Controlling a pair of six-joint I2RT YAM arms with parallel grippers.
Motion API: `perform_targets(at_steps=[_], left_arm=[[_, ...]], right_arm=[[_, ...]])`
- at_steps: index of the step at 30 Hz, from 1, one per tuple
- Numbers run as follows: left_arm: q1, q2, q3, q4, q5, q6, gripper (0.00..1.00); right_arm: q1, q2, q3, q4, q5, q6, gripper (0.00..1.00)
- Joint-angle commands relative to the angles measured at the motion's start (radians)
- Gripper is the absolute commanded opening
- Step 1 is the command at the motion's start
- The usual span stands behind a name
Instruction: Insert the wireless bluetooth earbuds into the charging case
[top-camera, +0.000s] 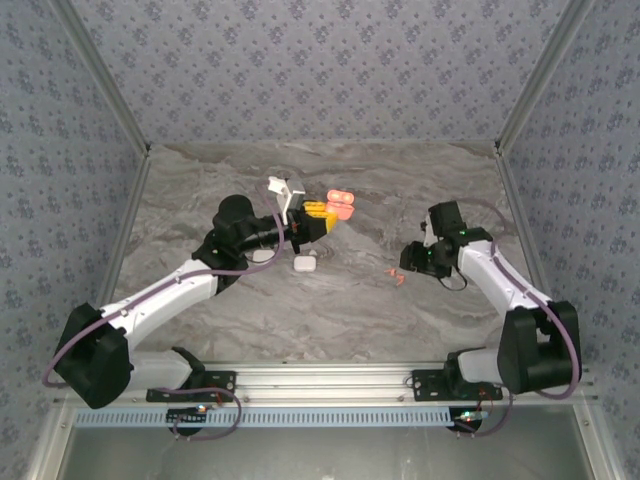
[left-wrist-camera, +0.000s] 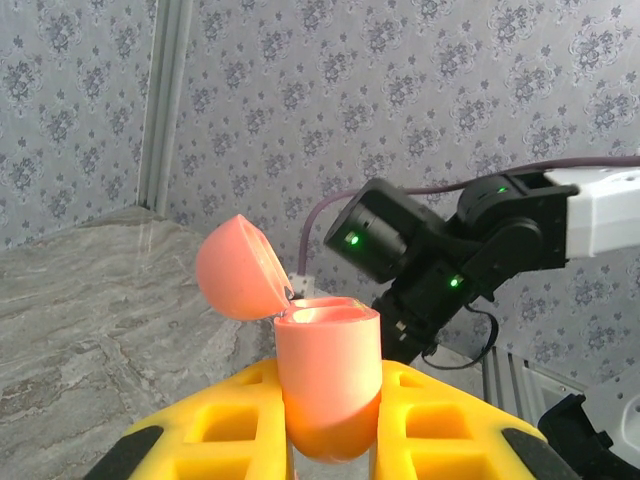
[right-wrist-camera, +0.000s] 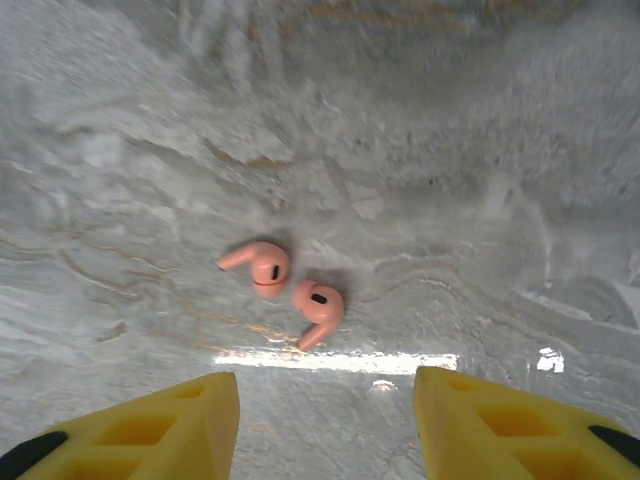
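At centre-left of the overhead view, close by the left arm (top-camera: 170, 285): one white case (top-camera: 305, 263) flat on the marble table (top-camera: 330, 320), a second white case (top-camera: 283, 188) farther back. Just right of that second one, the left gripper (top-camera: 325, 212), yellow fingers clamped tight on the red-orange charging case (top-camera: 341, 205). Clearer from the left wrist camera: held upright between the fingers, long axis vertical in that view, mouth up, lid (left-wrist-camera: 240, 265) hinged back and tipped to the left, pale rim of the cavity lit, inside not readable. Beyond it in that same view, the right arm (left-wrist-camera: 440, 250), green lights on. Further right from above, just left of the right gripper (top-camera: 410, 262): the two red-orange earbuds (top-camera: 397, 275), mere specks on the marble, well apart from the held case, direction not readable there. Plain enough from the right wrist camera: both lying flat, heads just beside each other, contact impossible to tell. First earbud (right-wrist-camera: 262, 267) with long axis roughly across the view, stem pointing left. Second earbud (right-wrist-camera: 318, 305) on a diagonal, stem pointing down and left, toward the camera. Nearer the camera, the right gripper's yellow fingers (right-wrist-camera: 150, 430) standing well apart, bare marble between them, gripping nothing, short of both earbuds.
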Motion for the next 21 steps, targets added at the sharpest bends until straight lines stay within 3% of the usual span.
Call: perform_targets(at_steps=[1, 21], left_arm=[[-0.006, -0.019, -0.003, 0.02, -0.001, 0.017, 0.0], [-0.007, -0.018, -0.008, 0.014, -0.002, 0.011, 0.0]], right_arm=[[0.011, 0.037, -0.016, 0.033, 0.012, 0.02, 0.49], [0.048, 0.221, 0.002, 0.094, -0.029, 0.009, 0.35]])
